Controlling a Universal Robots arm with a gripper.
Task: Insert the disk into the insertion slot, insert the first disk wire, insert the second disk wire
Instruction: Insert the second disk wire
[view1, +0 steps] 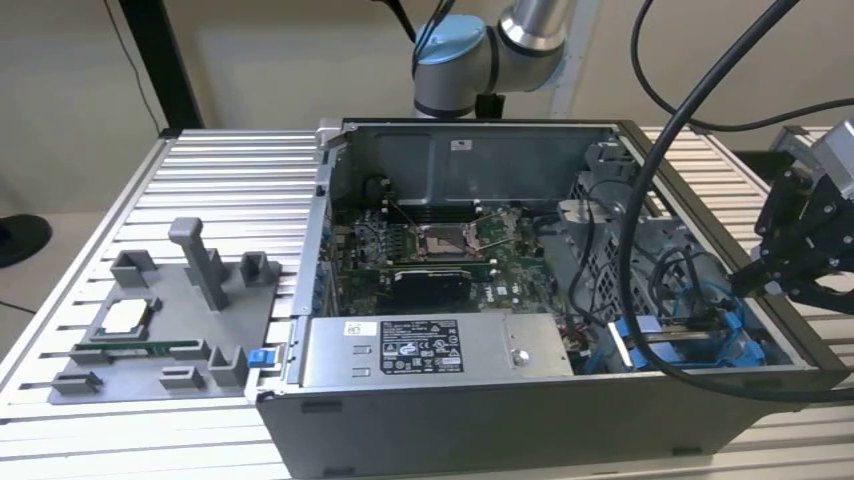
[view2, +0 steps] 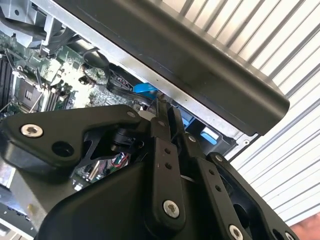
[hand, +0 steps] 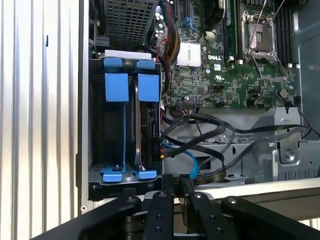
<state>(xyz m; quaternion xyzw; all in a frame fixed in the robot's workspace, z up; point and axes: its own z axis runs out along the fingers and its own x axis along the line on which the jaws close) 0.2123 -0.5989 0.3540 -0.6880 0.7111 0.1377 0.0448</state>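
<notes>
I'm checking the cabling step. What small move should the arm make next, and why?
Probably ease the gripper toward the blue wire: the disk already sits in its slot, and that wire lies just beside it, seemingly not yet seated.

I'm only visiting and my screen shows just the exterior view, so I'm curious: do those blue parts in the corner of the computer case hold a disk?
Observer: Yes. In the first wrist view the disk, in its blue carrier, stands in the bay slot nearer the motherboard.
Visitor: Is anything plugged into it?
Observer: A blue cable and black cables lie right beside it. I cannot tell whether any is plugged in.
Visitor: Where is the gripper from up close?
Observer: The gripper is by the case wall, near where the blue cable lies.
</notes>
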